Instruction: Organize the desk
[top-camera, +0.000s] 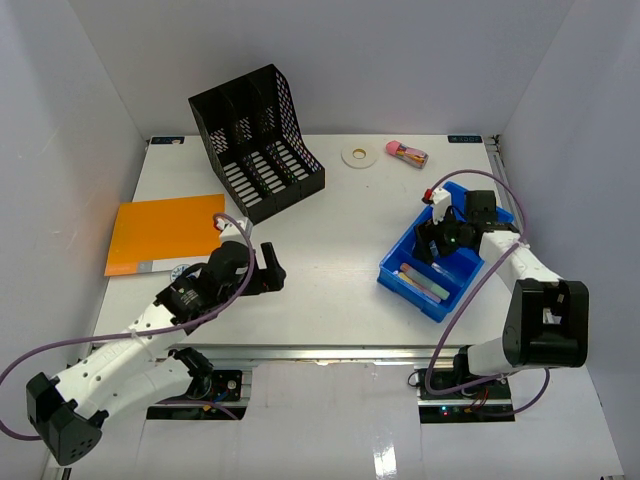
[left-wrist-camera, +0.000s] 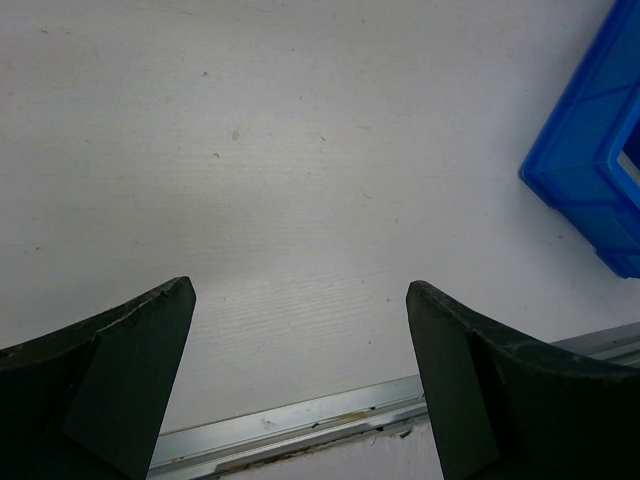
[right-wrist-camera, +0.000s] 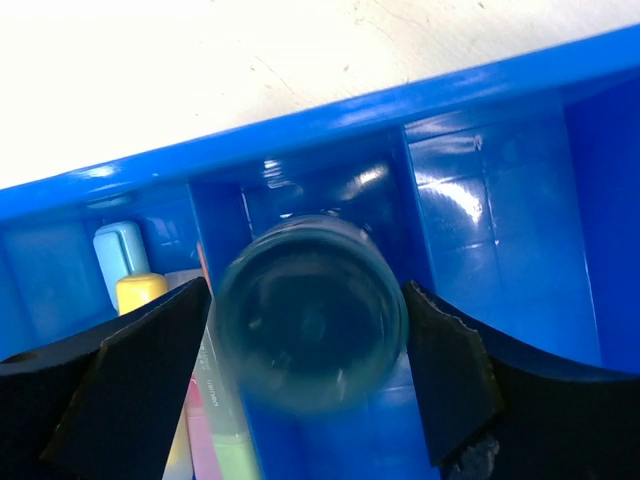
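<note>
Right fingers (right-wrist-camera: 140, 390) wide, flanking blurred round container (right-wrist-camera: 310, 335) over blue bin (right-wrist-camera: 500, 200); hold unclear. Left fingers (left-wrist-camera: 110, 380) agape, empty. Container likely slick: grip midbody.

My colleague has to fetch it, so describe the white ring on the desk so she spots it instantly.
Look along the far edge of the desk, right of the black mesh file rack. The white ring lies flat there, beside a small pink-ended item. It alone is round, pale, with a hole through its middle.
</note>
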